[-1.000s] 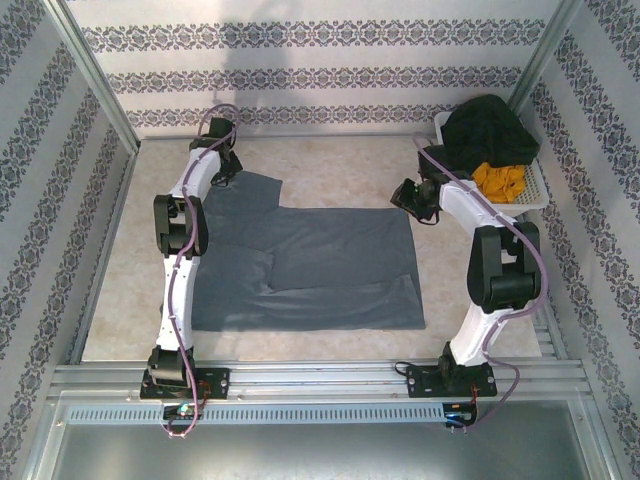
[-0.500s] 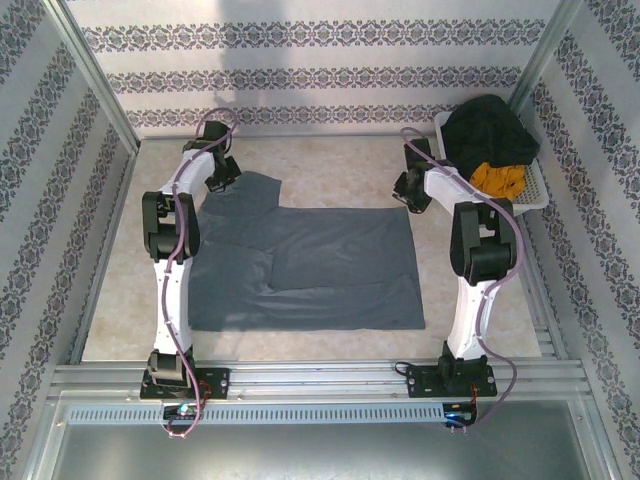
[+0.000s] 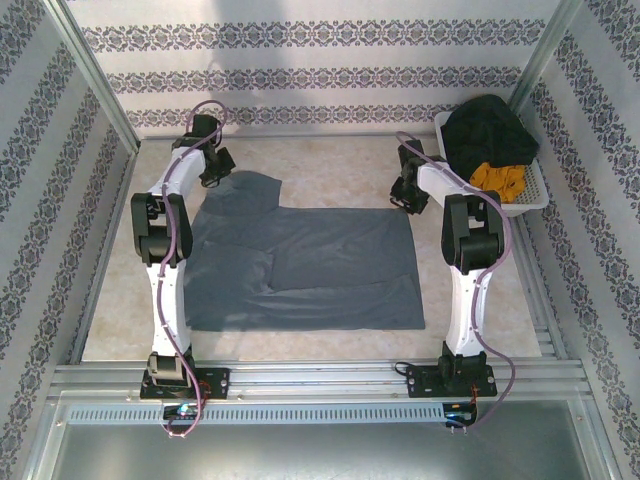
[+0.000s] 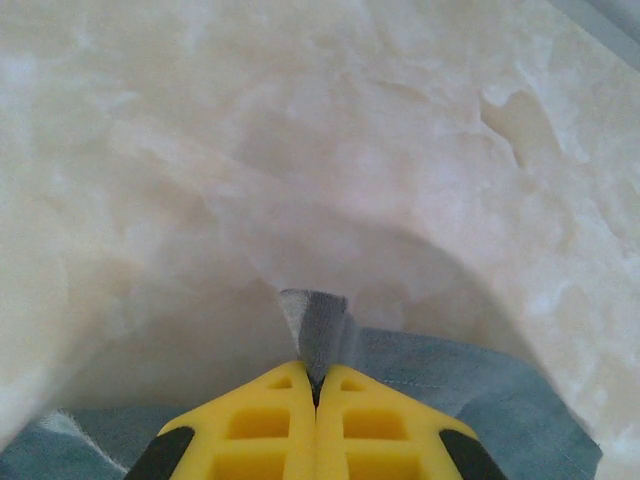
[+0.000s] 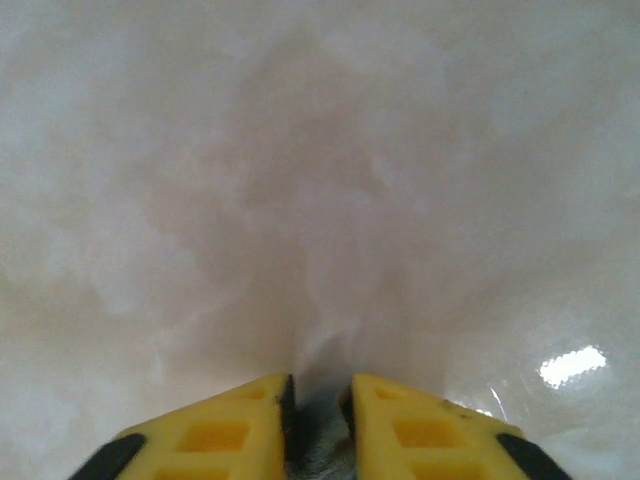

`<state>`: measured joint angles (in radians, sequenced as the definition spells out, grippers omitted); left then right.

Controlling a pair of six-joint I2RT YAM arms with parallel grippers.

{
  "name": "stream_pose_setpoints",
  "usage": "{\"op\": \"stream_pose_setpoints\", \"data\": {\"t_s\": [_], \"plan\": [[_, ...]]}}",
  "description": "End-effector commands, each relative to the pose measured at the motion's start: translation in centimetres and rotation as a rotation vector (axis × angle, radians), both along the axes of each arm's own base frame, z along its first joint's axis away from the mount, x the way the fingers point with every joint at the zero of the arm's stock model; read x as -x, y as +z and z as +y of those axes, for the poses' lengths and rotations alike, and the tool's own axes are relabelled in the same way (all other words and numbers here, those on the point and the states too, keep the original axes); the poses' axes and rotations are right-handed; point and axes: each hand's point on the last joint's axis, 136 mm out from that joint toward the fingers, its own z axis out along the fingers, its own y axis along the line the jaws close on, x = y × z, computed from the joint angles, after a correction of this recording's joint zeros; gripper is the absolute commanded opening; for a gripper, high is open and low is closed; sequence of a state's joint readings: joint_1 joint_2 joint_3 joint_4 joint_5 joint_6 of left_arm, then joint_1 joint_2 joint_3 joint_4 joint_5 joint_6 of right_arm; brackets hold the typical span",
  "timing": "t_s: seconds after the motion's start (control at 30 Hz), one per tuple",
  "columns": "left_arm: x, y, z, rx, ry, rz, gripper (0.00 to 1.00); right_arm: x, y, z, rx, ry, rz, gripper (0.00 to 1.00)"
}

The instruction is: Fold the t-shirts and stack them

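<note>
Now, t-shirt (image 3: 320,265): I see it flat on the tabletop (image 3: 330,165), between both arms, long axis left to right, one flap toward the far left.
Left pincer (image 4: 316,385): closed on a fold of the shirt's far edge.
Right pincer (image 5: 320,385): at the shirt's far right corner, fingers narrowly apart; blurred grey bit between them, I cannot tell if gripped.
Hidden: left arm covers the shirt's left edge.
Basket (image 3: 540,200): black garment (image 3: 485,130) over an orange one (image 3: 497,178).

basket (image 3: 538,185) — white, far right | table (image 3: 330,165) — beige marble | walls (image 3: 320,75) patterned
</note>
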<state>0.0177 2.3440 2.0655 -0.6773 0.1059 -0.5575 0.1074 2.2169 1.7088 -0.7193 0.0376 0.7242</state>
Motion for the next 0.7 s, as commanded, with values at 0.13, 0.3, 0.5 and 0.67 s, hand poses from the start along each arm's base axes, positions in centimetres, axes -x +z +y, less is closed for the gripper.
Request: {"op": "stream_pose_setpoints", "data": {"t_s": [0.13, 0.3, 0.5, 0.67], "plan": [[0.2, 2.9, 0.6, 0.016, 0.019, -0.055, 0.00, 0.4, 0.9, -1.1, 0.073, 0.039, 0.004, 0.00], [1.5, 4.5, 1.0, 0.017, 0.029, -0.072, 0.00, -1.5, 4.8, -0.4, 0.071, 0.126, -0.149, 0.00], [5.4, 6.8, 2.0, 0.028, 0.080, -0.103, 0.00, -1.2, 8.0, 0.3, 0.052, 0.185, -0.224, 0.00], [9.2, 9.4, 2.7, 0.042, 0.124, -0.159, 0.00, 1.2, 8.8, 0.6, 0.029, 0.186, -0.229, 0.00]]}}
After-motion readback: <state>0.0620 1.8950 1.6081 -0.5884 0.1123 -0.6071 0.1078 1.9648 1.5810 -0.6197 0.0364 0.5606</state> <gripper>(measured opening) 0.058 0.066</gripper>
